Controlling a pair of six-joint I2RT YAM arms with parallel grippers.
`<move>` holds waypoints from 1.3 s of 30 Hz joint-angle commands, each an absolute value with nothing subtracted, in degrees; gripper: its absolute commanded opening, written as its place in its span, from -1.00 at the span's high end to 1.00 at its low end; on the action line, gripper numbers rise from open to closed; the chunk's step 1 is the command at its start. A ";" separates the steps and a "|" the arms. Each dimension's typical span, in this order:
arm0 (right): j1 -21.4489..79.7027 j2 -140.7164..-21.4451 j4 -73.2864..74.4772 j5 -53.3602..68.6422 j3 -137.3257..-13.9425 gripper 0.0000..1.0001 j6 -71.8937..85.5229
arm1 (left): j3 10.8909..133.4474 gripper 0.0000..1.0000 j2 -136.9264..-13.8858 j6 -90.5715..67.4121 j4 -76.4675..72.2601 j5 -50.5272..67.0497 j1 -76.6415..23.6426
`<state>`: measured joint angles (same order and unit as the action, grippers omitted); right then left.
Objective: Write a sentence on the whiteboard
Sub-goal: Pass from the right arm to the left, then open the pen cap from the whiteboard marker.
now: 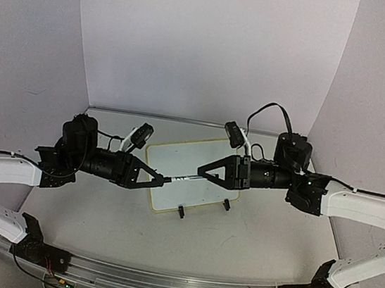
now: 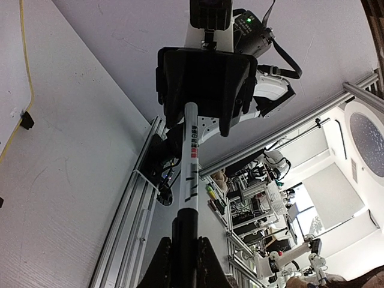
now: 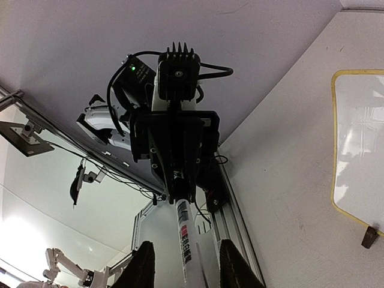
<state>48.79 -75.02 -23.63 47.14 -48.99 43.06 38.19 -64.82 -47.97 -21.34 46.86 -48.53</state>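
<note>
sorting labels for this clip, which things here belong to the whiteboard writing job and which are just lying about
Part of the job:
- whiteboard, blank
- marker, held over it
- left end effector, shut on the marker
- right end effector, open around the marker

Just there:
- aluminium rail at the near edge
- white backdrop

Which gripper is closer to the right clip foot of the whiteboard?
Right. The right gripper hangs over the whiteboard just behind that clip foot; the left gripper is farther, near the board's left edge.
</note>
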 commanded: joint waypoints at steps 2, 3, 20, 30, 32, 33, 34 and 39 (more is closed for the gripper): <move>49.02 -76.60 -21.79 50.31 -53.51 0.20 41.12 | 41.04 1.00 -65.46 -45.96 -18.27 48.07 -48.34; 49.02 -76.97 -21.73 50.57 -53.75 0.19 41.15 | 41.04 1.00 -65.59 -45.93 -18.37 48.00 -48.34; 51.02 -82.47 -20.83 54.76 -56.47 0.18 41.33 | 41.06 1.00 -66.42 -45.99 -20.21 47.56 -48.33; 52.05 -83.34 -20.71 55.74 -57.40 0.30 40.96 | 41.01 1.00 -66.96 -46.29 -20.50 47.90 -48.34; 52.22 -83.57 -20.68 55.98 -57.55 0.36 40.92 | 41.00 1.00 -67.07 -46.26 -20.62 47.98 -48.35; 52.32 -83.64 -20.67 56.07 -57.58 0.40 40.89 | 40.97 1.00 -67.14 -46.32 -20.65 48.02 -48.37; 52.39 -83.70 -20.66 56.13 -57.65 0.45 40.88 | 40.93 1.00 -67.21 -46.36 -20.71 48.02 -48.33; 52.48 -83.68 -20.83 56.17 -57.73 0.82 40.90 | 40.60 1.00 -67.38 -46.41 -21.02 48.10 -48.32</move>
